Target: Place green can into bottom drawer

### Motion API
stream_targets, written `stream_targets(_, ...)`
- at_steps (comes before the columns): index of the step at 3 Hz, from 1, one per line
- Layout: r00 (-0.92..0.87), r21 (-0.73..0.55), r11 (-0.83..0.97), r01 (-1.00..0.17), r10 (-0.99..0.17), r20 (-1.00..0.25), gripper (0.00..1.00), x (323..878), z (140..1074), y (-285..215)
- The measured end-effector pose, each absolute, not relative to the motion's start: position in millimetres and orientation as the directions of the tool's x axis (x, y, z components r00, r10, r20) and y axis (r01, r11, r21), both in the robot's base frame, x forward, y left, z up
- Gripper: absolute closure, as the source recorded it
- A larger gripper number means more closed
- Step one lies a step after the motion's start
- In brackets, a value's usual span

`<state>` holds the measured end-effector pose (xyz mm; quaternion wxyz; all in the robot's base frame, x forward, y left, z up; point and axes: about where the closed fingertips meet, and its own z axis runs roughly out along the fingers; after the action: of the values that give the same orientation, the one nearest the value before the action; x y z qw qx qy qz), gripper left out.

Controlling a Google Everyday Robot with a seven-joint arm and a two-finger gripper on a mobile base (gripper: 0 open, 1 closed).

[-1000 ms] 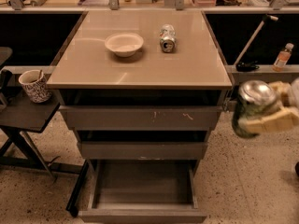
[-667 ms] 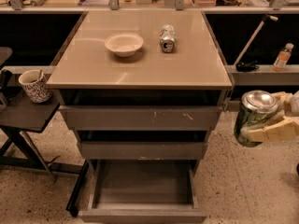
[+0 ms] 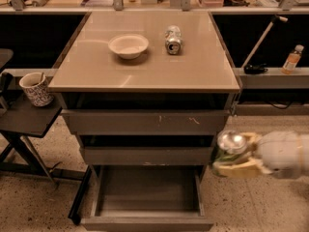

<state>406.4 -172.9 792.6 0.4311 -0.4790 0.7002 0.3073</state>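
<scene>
My gripper (image 3: 237, 159) comes in from the right edge and is shut on the green can (image 3: 227, 151), which stands upright with its silver top up. It hangs in the air just right of the cabinet, level with the middle drawer. The bottom drawer (image 3: 147, 211) is pulled out below and to the left of the can, and its grey inside holds nothing.
On the cabinet top (image 3: 145, 76) are a white bowl (image 3: 128, 45) and a silvery can (image 3: 173, 39) lying on its side. A patterned mug (image 3: 36, 88) stands on a side stand at the left. A small bottle (image 3: 292, 59) stands on a ledge at the right.
My gripper has carried the green can down and to the left, from beside the top drawer to beside the middle drawer.
</scene>
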Motion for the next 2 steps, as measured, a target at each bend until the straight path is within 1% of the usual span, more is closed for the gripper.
stream_targets(1,-0.281,0.154,0.365,-0.918,-0.327,-0.902,1.00,397.4,677.5,-139.1)
stream_targets(2,-0.437,0.292,0.415,-0.862,-0.316,-0.842,1.00,395.8,566.0,-121.5)
